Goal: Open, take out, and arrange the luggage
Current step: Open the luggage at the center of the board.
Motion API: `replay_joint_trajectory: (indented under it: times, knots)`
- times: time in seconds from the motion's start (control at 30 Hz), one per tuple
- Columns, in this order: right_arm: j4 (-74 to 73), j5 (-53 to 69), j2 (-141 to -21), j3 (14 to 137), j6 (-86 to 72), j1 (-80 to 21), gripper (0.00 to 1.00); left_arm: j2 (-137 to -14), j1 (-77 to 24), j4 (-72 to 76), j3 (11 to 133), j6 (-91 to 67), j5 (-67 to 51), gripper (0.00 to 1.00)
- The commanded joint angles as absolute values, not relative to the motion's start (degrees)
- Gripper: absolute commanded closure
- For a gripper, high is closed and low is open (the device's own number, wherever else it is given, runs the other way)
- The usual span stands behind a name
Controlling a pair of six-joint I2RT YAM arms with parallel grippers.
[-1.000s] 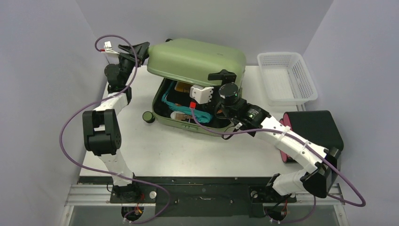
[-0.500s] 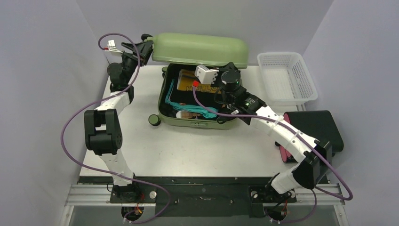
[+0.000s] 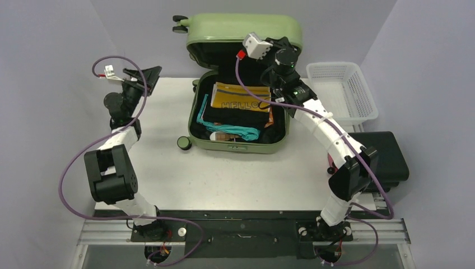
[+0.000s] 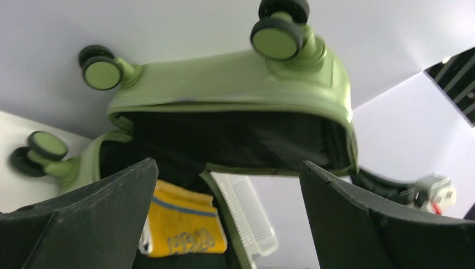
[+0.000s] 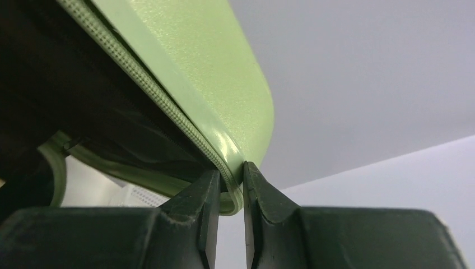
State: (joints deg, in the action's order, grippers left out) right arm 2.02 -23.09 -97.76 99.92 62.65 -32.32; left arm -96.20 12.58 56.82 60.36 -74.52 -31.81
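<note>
The olive-green luggage (image 3: 238, 147) lies open at the back of the table, its lid (image 3: 241, 31) standing upright with the black lining facing me. Inside are a yellow "HELLO" item (image 3: 241, 96), black clothes (image 3: 235, 116) and a teal item (image 3: 238, 133). My right gripper (image 3: 278, 46) is at the lid's upper right rim. In the right wrist view the right gripper (image 5: 231, 174) is shut on the zippered edge of the lid (image 5: 213, 73). My left gripper (image 3: 143, 75) hangs open to the left of the case, holding nothing. From the left wrist the left gripper (image 4: 228, 165) faces the lid (image 4: 224, 89).
A white mesh basket (image 3: 340, 92) stands right of the luggage. A black case with a pink side (image 3: 381, 159) lies at the right edge, by my right arm's elbow. Grey walls close in on the left, back and right.
The lid has swung from half-raised to fully upright. My right gripper rose with it and closed on its rim. My left gripper opened and drew back to the left, away from the lid.
</note>
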Motion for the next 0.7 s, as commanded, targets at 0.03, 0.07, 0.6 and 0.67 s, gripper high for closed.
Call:
replay_joint_trajectory:
  times: [0.03, 0.07, 0.6, 0.67]
  knots:
    - [6.7, -21.2, -104.0, 107.4, 59.4, -28.2, 0.93, -89.7, 13.3, 57.8, 52.6, -62.8, -40.3, 0.04]
    - [7.7, -20.8, -104.8, 109.1, 60.1, -27.3, 0.94, -88.5, 12.8, 57.3, 51.6, -61.1, -40.7, 0.04]
    - [24.9, -8.9, -130.5, 133.6, 64.3, -18.2, 0.91, -82.1, 3.3, 27.8, 47.5, -23.7, -42.4, 0.04]
    - [27.7, -7.4, -133.8, 138.1, 64.9, -18.1, 0.87, -82.1, 3.0, 26.4, 47.7, -23.0, -42.4, 0.04]
